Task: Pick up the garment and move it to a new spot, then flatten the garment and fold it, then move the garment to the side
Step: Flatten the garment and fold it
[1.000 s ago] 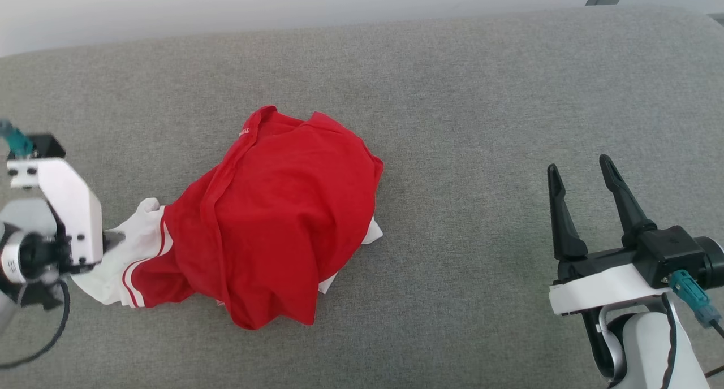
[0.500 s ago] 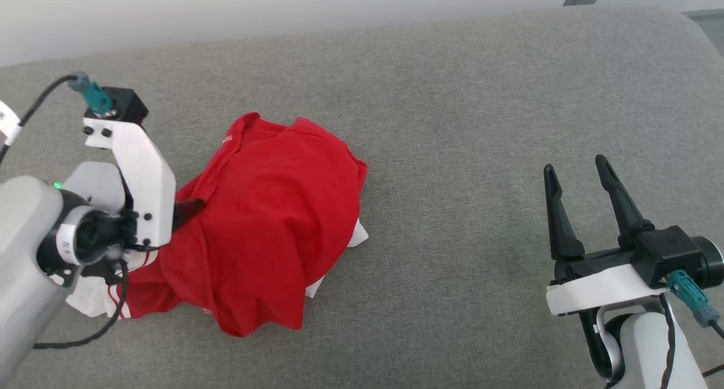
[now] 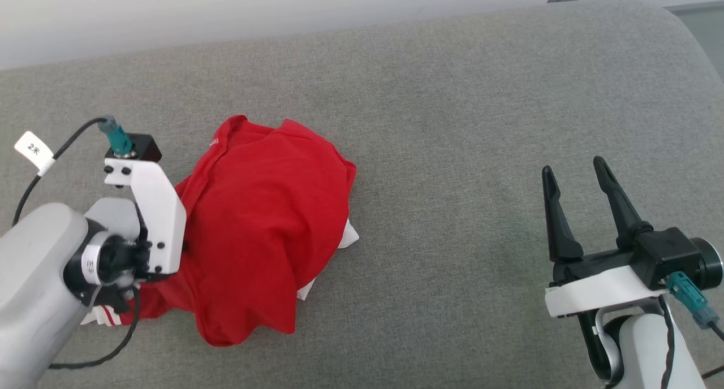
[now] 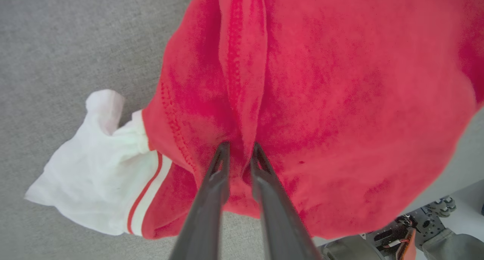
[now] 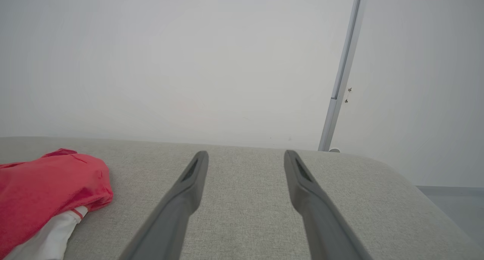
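The left gripper (image 4: 240,151), which a second earlier had stood spread beside the white sleeve (image 4: 98,177), had come in over the red body of the garment (image 3: 266,225) and narrowed its fingers onto a raised fold there. The garment lay crumpled on the left half of the grey cushion (image 3: 452,123), well clear of its back edge. The right gripper (image 3: 572,166) stayed spread wide over the cushion's right side, well apart from the cloth.

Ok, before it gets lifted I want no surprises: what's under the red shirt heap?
A white panel pokes out beneath the red layer of the garment, all resting on the grey cushion. Anything under the mound's middle is covered.
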